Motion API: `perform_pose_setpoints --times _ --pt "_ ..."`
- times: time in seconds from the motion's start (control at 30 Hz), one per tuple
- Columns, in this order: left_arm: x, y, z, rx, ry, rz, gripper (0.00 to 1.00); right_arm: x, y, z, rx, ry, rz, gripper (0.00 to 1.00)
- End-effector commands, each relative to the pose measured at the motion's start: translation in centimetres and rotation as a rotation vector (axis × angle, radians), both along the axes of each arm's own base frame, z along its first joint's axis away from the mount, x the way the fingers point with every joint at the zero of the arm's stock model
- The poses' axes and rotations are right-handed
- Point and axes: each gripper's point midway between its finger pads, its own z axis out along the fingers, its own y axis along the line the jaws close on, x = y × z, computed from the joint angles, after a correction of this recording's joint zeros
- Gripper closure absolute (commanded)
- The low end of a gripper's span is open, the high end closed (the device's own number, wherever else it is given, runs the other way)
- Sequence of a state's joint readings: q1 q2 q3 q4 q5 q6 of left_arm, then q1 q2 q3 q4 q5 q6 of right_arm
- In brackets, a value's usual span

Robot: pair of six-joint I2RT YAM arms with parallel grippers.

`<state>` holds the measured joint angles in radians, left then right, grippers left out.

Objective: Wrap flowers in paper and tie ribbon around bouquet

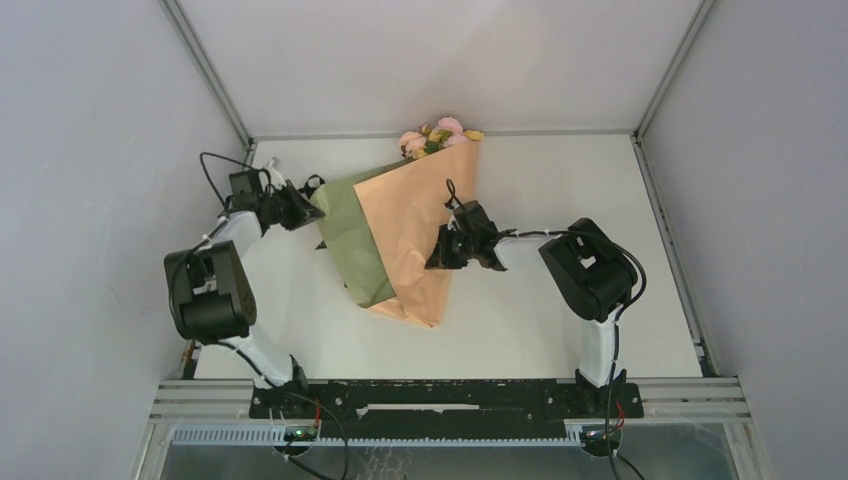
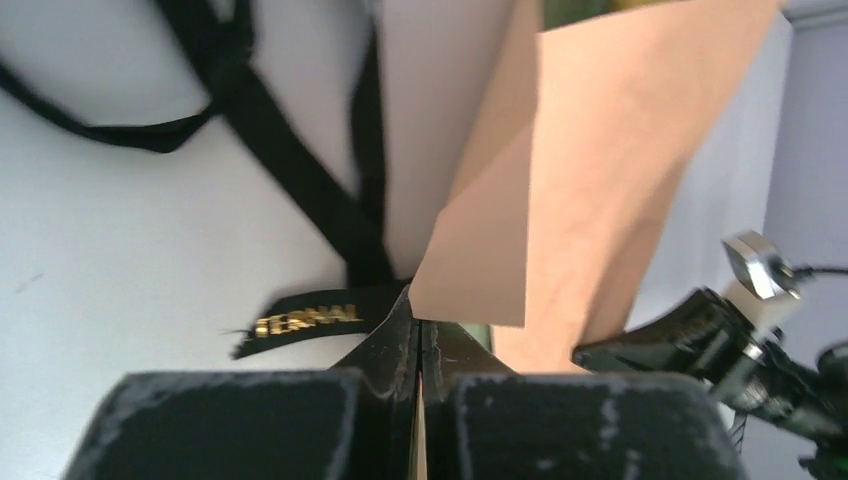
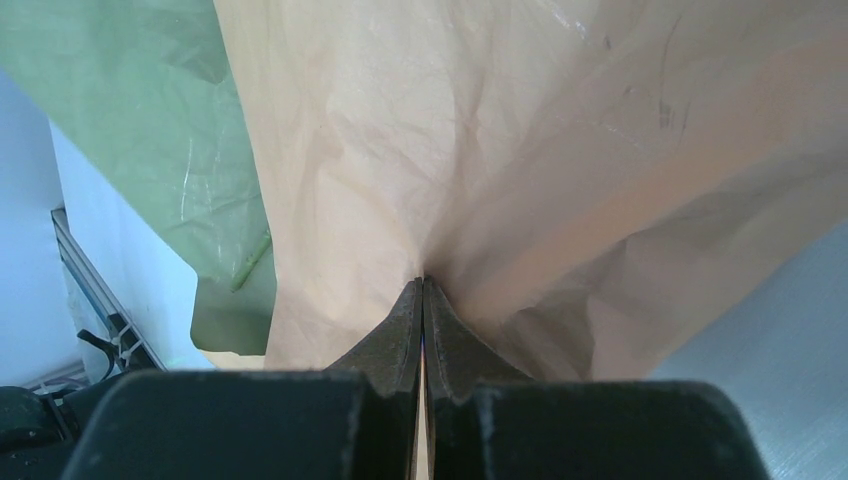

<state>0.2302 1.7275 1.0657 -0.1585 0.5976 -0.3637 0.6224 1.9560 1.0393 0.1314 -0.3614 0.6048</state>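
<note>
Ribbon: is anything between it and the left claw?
Nothing visible. The ribbon lies well below the tips of the shut left claw, beside a corner of the paper. Whether it pinches the paper, I cannot tell.

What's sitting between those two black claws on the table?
The paper, its green flap by the left gripper and peach side by the right gripper; the top view shows it.

Thin creased matt paper (image 3: 600, 150), peach and green, black cloth ribbon (image 2: 300, 195) with shiny gold lettering, smooth matt white worktop (image 1: 560, 180), scuffed matt black plastic left gripper (image 2: 418, 325).
</note>
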Motion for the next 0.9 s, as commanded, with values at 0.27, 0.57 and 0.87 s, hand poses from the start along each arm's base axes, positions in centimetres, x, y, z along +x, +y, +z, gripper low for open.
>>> perform_pose_setpoints --times 0.27,0.57,0.87 --pt "-5.7 -17.5 10.9 -0.03 -0.275 -0.571 1.0 -0.1 -1.4 -1.2 0.051 0.069 -0.085 0.94" --pt "-5.5 -28.7 11.8 -0.034 -0.279 -0.773 1.0 0.7 -2.3 -1.5 0.145 0.117 -0.18 0.94" --pt "0.0 -32.6 5.4 0.032 -0.189 -0.738 1.0 0.1 -2.1 1.4 0.242 0.09 -0.227 0.94"
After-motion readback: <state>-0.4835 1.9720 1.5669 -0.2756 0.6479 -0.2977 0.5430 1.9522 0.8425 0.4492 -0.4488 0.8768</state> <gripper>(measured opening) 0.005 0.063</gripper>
